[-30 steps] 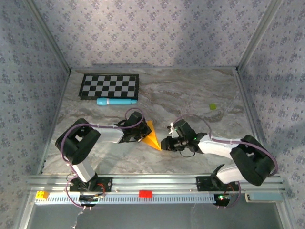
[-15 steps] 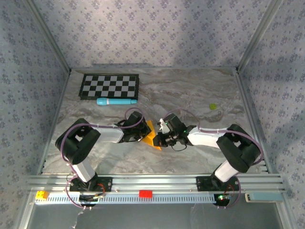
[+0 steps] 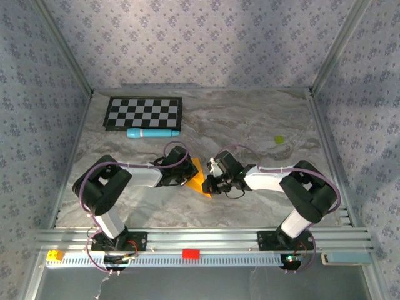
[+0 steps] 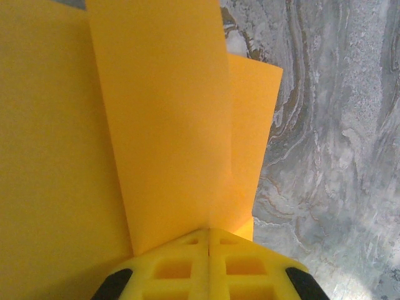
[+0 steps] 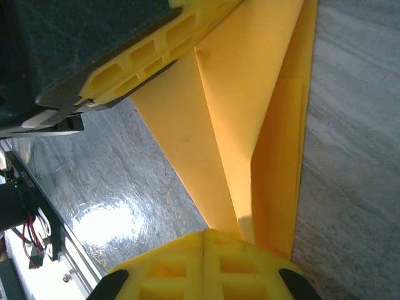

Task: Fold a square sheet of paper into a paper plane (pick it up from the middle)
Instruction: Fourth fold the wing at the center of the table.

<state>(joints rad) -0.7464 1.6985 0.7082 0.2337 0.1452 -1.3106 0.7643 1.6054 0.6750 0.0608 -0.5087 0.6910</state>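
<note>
We are holding the paper [image 3: 198, 181] between both arms near the middle of the table [image 3: 262, 125], well forward of the checkerboard [image 3: 144, 113]. The left gripper [image 4: 208, 232] is pinching one end with its fingers pressed together, and the right gripper [image 5: 204, 236] is clamping the opposite tip the same way. The paper is showing several creased layers, one flap standing off the rest, so we are judging this as mid-fold: a wedge, not yet a slim dart. Whether it is touching the table we cannot tell. Next, one gripper should be anchoring the paper while the other lets go, takes the loose flap and lays it along the crease without tearing the thin sheet.
</note>
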